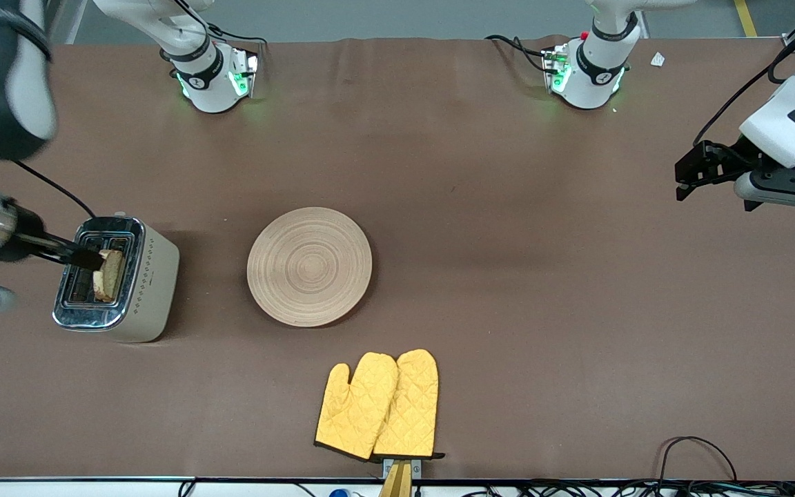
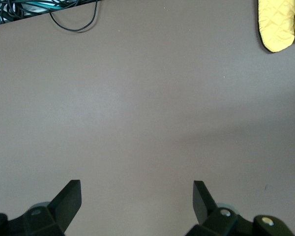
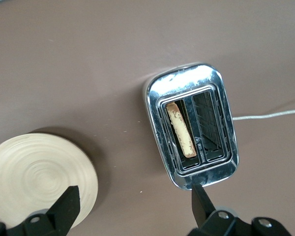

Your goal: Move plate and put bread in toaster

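Note:
The cream toaster (image 1: 152,283) with its chrome top stands at the right arm's end of the table. The bread (image 1: 112,274) stands upright in the slot nearer the plate, its top edge sticking out. The tan wooden plate (image 1: 309,266) lies on the table beside the toaster, toward the middle. My right gripper (image 1: 45,279) is open and empty, high over the toaster. In the right wrist view (image 3: 136,194) I see the toaster (image 3: 191,88), the bread (image 3: 181,130) and the plate (image 3: 37,174) below it. My left gripper (image 1: 682,181) is open and empty over bare table (image 2: 136,189) at the left arm's end.
A pair of yellow oven mitts (image 1: 378,404) lies near the table's front edge, nearer the front camera than the plate; it also shows in the left wrist view (image 2: 280,24). Cables (image 1: 694,449) run along the front edge. The toaster's white cord (image 3: 270,115) trails away from the plate.

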You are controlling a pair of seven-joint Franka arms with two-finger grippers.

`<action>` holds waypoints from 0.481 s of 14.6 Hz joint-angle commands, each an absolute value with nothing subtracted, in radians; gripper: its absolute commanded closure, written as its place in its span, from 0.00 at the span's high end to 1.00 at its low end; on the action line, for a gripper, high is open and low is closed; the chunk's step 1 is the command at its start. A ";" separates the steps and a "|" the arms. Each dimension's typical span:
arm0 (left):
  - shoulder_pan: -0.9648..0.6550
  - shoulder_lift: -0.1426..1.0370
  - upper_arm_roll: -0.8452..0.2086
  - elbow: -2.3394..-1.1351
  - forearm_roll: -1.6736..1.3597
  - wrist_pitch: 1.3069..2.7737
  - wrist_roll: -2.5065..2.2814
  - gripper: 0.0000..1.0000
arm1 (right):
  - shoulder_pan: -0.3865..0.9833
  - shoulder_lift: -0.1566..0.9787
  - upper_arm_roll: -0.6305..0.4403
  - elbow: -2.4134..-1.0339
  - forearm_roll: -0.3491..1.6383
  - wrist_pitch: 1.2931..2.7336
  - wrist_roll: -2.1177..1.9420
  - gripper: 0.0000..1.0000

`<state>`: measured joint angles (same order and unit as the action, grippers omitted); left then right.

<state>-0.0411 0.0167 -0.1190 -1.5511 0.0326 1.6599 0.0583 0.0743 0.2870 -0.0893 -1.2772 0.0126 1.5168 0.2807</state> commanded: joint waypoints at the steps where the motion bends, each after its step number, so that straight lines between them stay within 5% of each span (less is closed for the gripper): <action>1: -0.041 0.005 -0.112 -1.546 0.051 1.641 0.055 1.00 | 0.023 0.166 -0.075 -1.354 0.057 1.520 0.120 1.00; 4: -0.032 0.008 -0.110 -1.548 0.051 1.641 0.061 1.00 | 0.023 0.027 -0.077 -1.512 0.049 1.558 0.048 1.00; 7: -0.032 0.011 -0.112 -1.546 0.049 1.641 0.055 1.00 | 0.022 -0.107 -0.077 -1.779 0.046 1.756 -0.035 1.00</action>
